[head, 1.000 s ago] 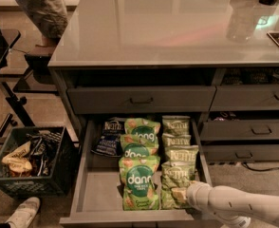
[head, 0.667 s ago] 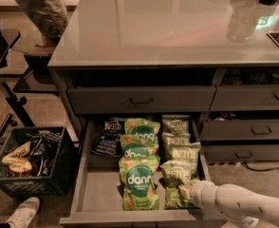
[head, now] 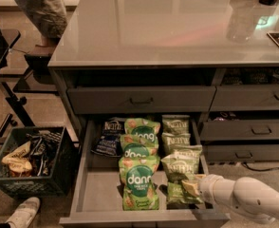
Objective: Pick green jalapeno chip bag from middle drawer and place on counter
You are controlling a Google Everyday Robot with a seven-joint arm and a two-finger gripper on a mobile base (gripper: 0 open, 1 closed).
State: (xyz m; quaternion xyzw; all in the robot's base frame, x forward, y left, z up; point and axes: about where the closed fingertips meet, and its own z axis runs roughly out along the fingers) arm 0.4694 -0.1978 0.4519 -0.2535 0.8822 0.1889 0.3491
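Note:
The middle drawer (head: 97,190) is pulled open below the counter (head: 168,23). A column of several pale olive-green Kettle jalapeno chip bags lies along its right side; the nearest one (head: 177,193) is at the drawer's front right corner. My gripper (head: 192,186) reaches in from the lower right on a white arm (head: 244,197) and is at that front bag's top right edge, touching it. The bag lies low in the drawer, partly hidden by the gripper.
Brighter green "dang" bags (head: 139,175) fill the drawer's middle column, with a dark blue Kettle bag (head: 108,137) at the back left. A shut drawer (head: 142,99) is above, more drawers (head: 253,129) to the right. A black crate (head: 30,160) and a person's shoe (head: 23,210) are on the left floor.
My gripper has moved up at the front jalapeno bag. That bag has shifted slightly; the others look about where they were.

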